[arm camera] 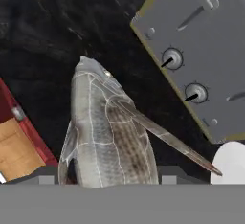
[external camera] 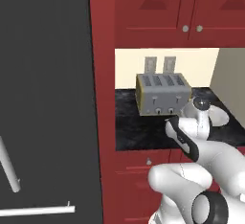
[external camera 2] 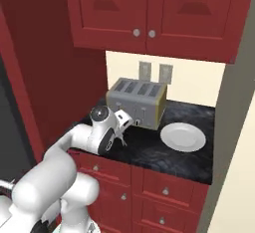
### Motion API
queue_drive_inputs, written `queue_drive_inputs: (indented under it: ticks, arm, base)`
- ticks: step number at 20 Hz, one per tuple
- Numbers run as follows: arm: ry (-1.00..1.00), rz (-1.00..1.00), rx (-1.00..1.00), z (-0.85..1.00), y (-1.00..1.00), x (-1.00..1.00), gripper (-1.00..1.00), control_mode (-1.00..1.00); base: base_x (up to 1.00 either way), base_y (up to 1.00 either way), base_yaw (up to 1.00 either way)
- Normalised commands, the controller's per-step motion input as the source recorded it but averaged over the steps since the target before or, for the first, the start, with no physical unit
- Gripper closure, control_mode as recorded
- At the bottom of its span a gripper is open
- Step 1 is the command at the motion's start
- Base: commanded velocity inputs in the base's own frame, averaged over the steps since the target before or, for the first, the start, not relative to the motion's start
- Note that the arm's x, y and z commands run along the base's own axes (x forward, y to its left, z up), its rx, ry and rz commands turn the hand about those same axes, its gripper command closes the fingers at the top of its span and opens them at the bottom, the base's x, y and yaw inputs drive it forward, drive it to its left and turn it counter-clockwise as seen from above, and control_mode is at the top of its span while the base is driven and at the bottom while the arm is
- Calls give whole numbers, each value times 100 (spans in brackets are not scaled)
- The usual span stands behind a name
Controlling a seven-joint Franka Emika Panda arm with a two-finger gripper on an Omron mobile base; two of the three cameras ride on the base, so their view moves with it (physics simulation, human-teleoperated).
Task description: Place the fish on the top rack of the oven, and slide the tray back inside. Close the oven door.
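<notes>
The silvery-grey fish [arm camera: 105, 132] hangs close in front of the hand camera, head pointing away over the black counter [arm camera: 48, 50]. My gripper [arm camera: 109, 177] is shut on the fish, a finger on each flank. In the right base view the gripper [external camera 2: 121, 133] hovers just above the counter in front of the toaster [external camera 2: 137, 101], with the fish dangling under it. A dark appliance front [external camera: 45, 98] with two silver bars [external camera: 37, 210] fills the left of the left base view. I cannot tell whether it is the oven. The top rack is out of view.
The grey toaster [external camera: 161, 94] stands at the back of the counter, close ahead of my hand. A round white plate [external camera 2: 183, 137] lies to its right. Red cabinets [external camera 2: 149, 13] hang above, and a red side panel [external camera: 103, 98] separates the counter from the dark appliance.
</notes>
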Motion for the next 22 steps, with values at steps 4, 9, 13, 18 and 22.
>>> queue_drive_inputs:
  ticks: [4,9,13,18,22]
  arm:
    - [0,0,0,0,0,0,100,100]
    - [0,0,0,0,0,0,100,100]
    - [0,0,0,0,0,0,100,100]
    - [0,0,0,0,0,0,100,100]
    - [0,0,0,0,0,0,100,100]
  base:
    - [-61,79,56]
    - [-51,84,63]
    - [-13,99,56]
    - [30,93,49]
    - [73,59,40]
